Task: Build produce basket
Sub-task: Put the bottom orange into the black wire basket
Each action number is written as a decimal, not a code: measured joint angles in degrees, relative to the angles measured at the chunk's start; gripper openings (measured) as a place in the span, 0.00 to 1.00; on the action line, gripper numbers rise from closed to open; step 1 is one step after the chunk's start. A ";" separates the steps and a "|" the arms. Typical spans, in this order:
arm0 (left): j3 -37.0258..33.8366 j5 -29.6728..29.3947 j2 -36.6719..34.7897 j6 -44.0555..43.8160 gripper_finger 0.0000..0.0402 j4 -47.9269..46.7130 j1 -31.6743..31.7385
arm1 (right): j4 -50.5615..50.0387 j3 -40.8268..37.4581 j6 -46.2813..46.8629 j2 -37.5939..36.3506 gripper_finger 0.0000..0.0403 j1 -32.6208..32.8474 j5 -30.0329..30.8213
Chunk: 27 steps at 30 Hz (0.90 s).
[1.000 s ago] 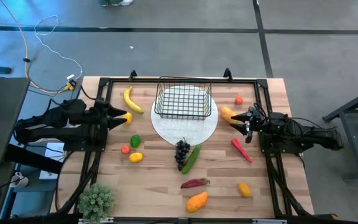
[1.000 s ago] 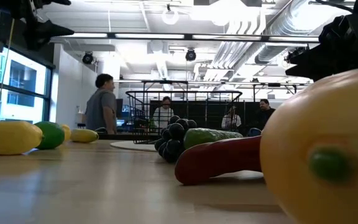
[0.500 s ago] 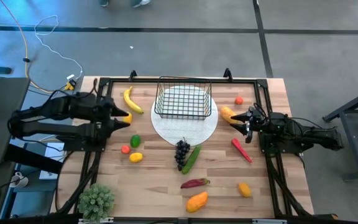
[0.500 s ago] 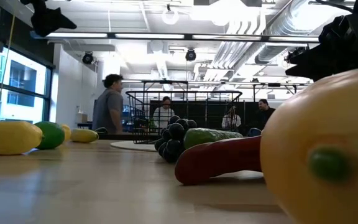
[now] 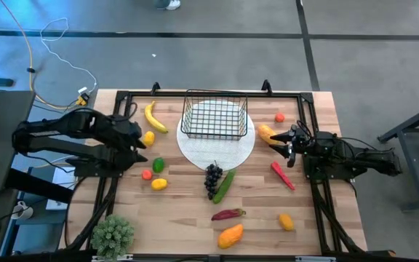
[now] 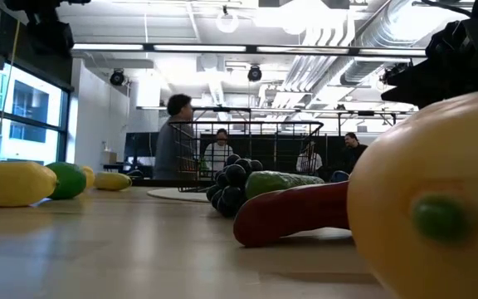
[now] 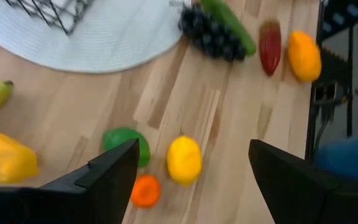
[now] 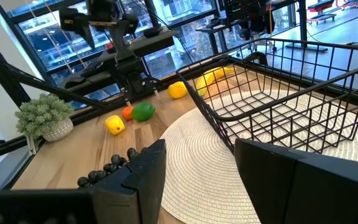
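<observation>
Basket (image 5: 215, 116) sits empty on the white plate (image 5: 217, 148), upper centre of the high view. Left gripper (image 5: 141, 148) hangs centre left, fingers apart and holding nothing, near the lime (image 5: 158, 165), a small tomato (image 5: 146, 175) and a lemon (image 5: 159, 184). Banana (image 5: 153, 116) lies left of the basket. Right gripper (image 5: 288, 140) is centre right, fingers apart with nothing between them, just beside an orange-yellow fruit (image 5: 267, 133) at the plate's edge. Grapes (image 5: 213, 177) and cucumber (image 5: 224, 185) touch below the plate. Potted plant (image 5: 113, 235) lower left.
</observation>
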 joint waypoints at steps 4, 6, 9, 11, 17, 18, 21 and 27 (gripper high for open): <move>0.00 -1.85 1.25 -1.05 0.73 -1.97 -3.32 | 0.01 0.00 -0.02 0.00 0.43 0.00 0.02; 0.00 -3.03 1.85 -1.57 0.73 -2.82 -4.93 | 0.02 -0.01 0.01 0.00 0.43 0.00 -0.01; 0.01 -3.56 2.69 -1.75 0.73 -4.11 -7.14 | 0.01 0.01 -0.02 0.00 0.43 0.00 0.02; 0.01 -3.57 3.32 -2.41 0.73 -4.22 -8.58 | 0.00 0.01 -0.01 0.00 0.43 0.00 0.00; 0.01 -3.67 5.99 -3.34 0.73 -5.56 -12.86 | 0.01 0.02 0.00 0.00 0.43 0.00 0.02; 0.01 -3.68 6.61 -3.48 0.73 -5.85 -13.66 | 0.02 0.00 0.00 0.00 0.43 0.00 0.02; 0.00 -3.73 8.71 -3.68 0.73 -7.21 -16.02 | 0.02 0.00 -0.01 0.00 0.43 0.00 0.00; 0.00 -3.94 14.14 -2.84 0.73 -7.58 -21.15 | 0.02 0.00 -0.01 0.00 0.43 0.00 -0.01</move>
